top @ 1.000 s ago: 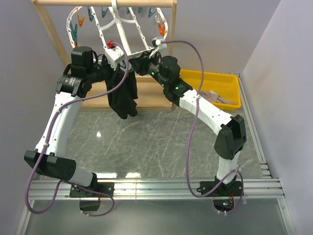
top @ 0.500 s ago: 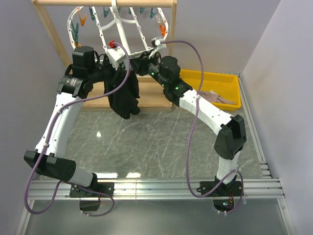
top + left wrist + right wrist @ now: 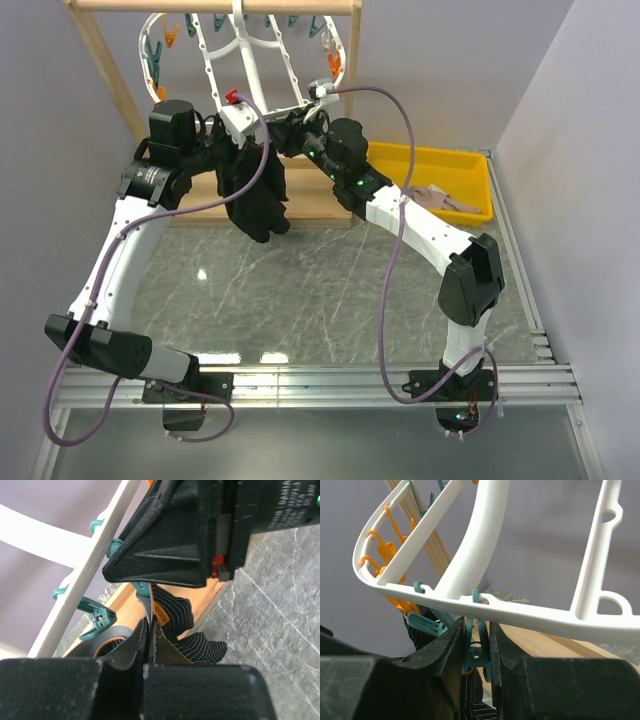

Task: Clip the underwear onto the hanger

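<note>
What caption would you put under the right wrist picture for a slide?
Right gripper pinching a teal peg hanging from the white hanger.

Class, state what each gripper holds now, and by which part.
The left gripper pinches the underwear at its waistband beside the orange tag. The right gripper squeezes a teal peg, across its sides, under the hanger rim.

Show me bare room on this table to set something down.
Free: grey marbled tabletop between left arm and right arm, up to the wooden frame. Crowded: under the white oval plastic hanger, where black knit underwear hangs by a teal peg. Yellow plastic bin holds cloth.
</note>
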`<action>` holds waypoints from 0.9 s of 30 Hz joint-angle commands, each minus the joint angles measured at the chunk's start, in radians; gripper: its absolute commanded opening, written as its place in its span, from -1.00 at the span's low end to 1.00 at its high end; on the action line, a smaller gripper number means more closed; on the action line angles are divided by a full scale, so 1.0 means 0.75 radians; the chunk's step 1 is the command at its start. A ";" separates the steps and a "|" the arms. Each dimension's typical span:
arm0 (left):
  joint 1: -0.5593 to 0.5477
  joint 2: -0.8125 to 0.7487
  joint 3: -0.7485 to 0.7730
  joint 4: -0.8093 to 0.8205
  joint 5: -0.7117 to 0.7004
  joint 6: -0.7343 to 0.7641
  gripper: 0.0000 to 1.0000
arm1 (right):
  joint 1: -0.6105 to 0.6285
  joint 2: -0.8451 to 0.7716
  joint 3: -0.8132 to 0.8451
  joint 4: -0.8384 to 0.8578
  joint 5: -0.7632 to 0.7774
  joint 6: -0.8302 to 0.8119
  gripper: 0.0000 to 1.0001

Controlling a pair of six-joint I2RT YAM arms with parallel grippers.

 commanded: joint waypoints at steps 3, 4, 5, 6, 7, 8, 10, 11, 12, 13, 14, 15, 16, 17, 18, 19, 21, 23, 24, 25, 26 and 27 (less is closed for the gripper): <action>-0.004 -0.114 -0.027 0.099 -0.007 0.051 -0.99 | 0.018 -0.027 -0.018 -0.036 0.036 -0.051 -1.00; -0.006 -0.112 -0.025 0.095 -0.014 0.055 -0.99 | 0.018 -0.027 -0.016 -0.036 0.036 -0.049 -1.00; -0.004 -0.108 -0.025 0.095 -0.018 0.059 -0.99 | 0.018 -0.025 -0.014 -0.038 0.030 -0.047 -1.00; -0.006 -0.098 -0.023 0.091 -0.028 0.062 -0.99 | 0.018 -0.029 -0.012 -0.036 0.024 -0.043 -1.00; -0.006 -0.090 -0.021 0.089 -0.044 0.062 -0.99 | 0.016 -0.029 -0.012 -0.032 0.018 -0.039 -1.00; -0.006 -0.074 -0.018 0.089 -0.052 0.058 -0.99 | 0.018 -0.037 -0.016 -0.020 0.009 -0.033 -1.00; -0.004 -0.051 0.002 0.076 -0.069 0.055 -0.99 | 0.016 -0.047 -0.032 -0.008 -0.015 -0.025 -1.00; -0.006 -0.037 0.012 0.068 -0.083 0.055 -0.99 | 0.018 -0.052 -0.034 -0.004 -0.025 -0.023 -1.00; -0.006 -0.019 0.020 0.064 -0.087 0.055 -0.99 | 0.018 -0.052 -0.034 -0.006 -0.031 -0.017 -1.00; -0.006 -0.012 0.022 0.068 -0.089 0.053 -0.99 | 0.018 -0.052 -0.034 -0.008 -0.036 -0.015 -1.00; -0.006 -0.010 0.020 0.076 -0.093 0.053 -0.99 | 0.016 -0.054 -0.034 -0.010 -0.038 -0.013 -1.00; -0.006 -0.008 0.016 0.084 -0.095 0.055 -0.99 | 0.013 -0.056 -0.030 -0.014 -0.044 -0.011 -1.00; -0.008 -0.010 0.012 0.093 -0.097 0.051 -0.99 | 0.015 -0.054 -0.030 -0.016 -0.046 -0.010 -1.00; -0.006 -0.010 0.010 0.105 -0.100 0.049 -0.99 | 0.013 -0.058 -0.032 -0.016 -0.050 -0.008 -1.00; -0.006 -0.010 0.010 0.111 -0.100 0.045 -0.99 | 0.015 -0.056 -0.032 -0.020 -0.050 -0.004 -1.00; -0.006 -0.010 0.006 0.125 -0.102 0.039 -0.99 | 0.015 -0.054 -0.028 -0.024 -0.056 -0.004 -1.00; -0.008 -0.012 0.004 0.138 -0.104 0.033 -0.99 | 0.015 -0.052 -0.024 -0.032 -0.058 0.002 -1.00; -0.006 -0.024 -0.004 0.162 -0.100 0.027 -0.99 | 0.015 -0.046 -0.026 -0.034 -0.058 0.000 -1.00; -0.006 -0.031 -0.010 0.170 -0.095 0.025 -0.99 | 0.015 -0.047 -0.026 -0.034 -0.056 -0.002 -1.00; -0.008 -0.035 -0.012 0.176 -0.093 0.027 -0.99 | 0.015 -0.045 -0.030 -0.032 -0.056 -0.002 -1.00; -0.008 -0.037 -0.012 0.179 -0.089 0.019 -0.99 | 0.015 -0.043 -0.028 -0.032 -0.056 -0.006 -1.00; -0.006 -0.043 -0.012 0.185 -0.077 0.019 -0.99 | 0.015 -0.043 -0.030 -0.028 -0.052 -0.008 -1.00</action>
